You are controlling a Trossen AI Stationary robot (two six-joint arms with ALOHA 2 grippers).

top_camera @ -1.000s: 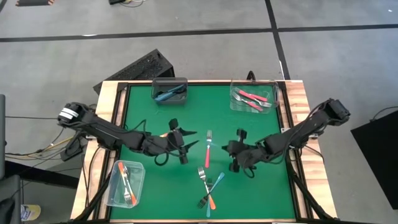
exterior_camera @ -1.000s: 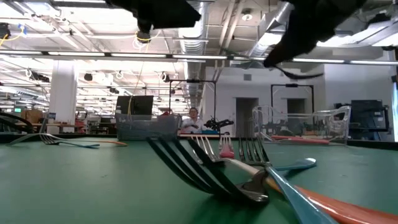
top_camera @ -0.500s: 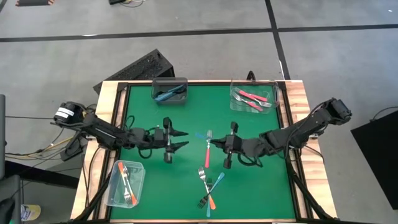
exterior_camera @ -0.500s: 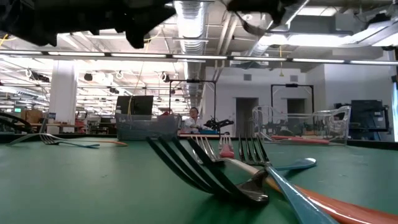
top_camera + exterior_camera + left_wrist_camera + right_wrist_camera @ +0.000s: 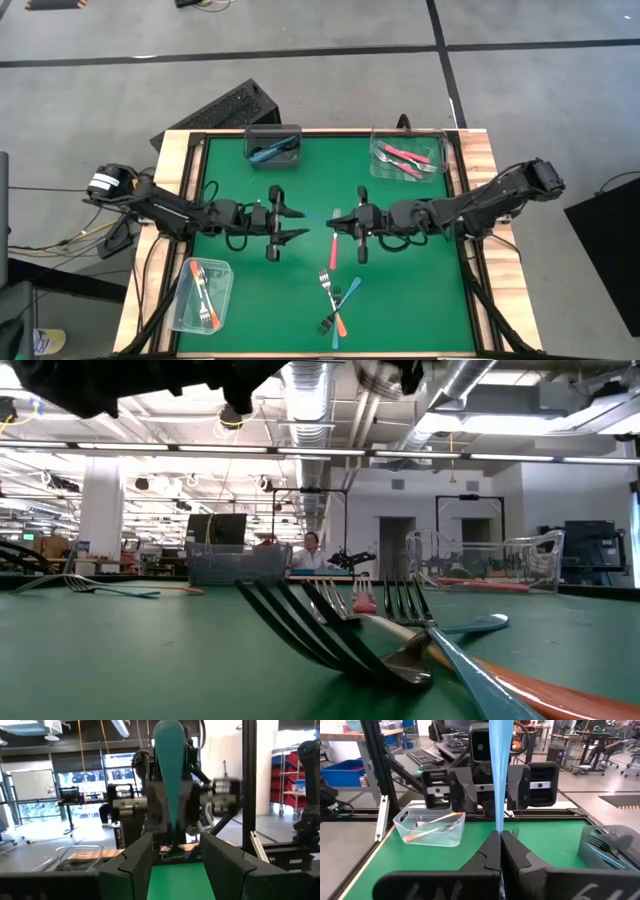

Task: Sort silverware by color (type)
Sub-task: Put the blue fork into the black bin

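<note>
My right gripper [image 5: 338, 226] hovers over the table's middle, shut on a blue-handled fork [image 5: 500, 770]. The blue handle [image 5: 318, 217] sticks out toward my left gripper [image 5: 298, 223]. That gripper faces it, level and open, its fingers [image 5: 135, 865] clear of the handle tip. A pink fork [image 5: 333, 250] lies flat on the green mat under the right gripper. Three forks, two blue and one orange, lie crossed [image 5: 335, 300] near the front edge. My right gripper pinches the blue fork between its two shut fingers [image 5: 487, 852], where the handle narrows [image 5: 499, 827]; the tine end is hidden behind the fingers. The fingers come level from the table's right and lie along the fork. The fork is lifted clear, its handle pointing toward the table's left.
A dark bin with blue forks [image 5: 273, 147] stands at the far edge, and a clear tub with pink forks [image 5: 407, 157] at the far right. Near left is a clear tub with orange forks [image 5: 203, 293]. A wooden rim [image 5: 170, 200] frames the mat.
My right gripper has risen and gone toward the table's left, tipping up from pointing down to level, so the blue handle now points at the left gripper. My left gripper has drawn back a little toward the table's left and tipped up to level, staying open.
</note>
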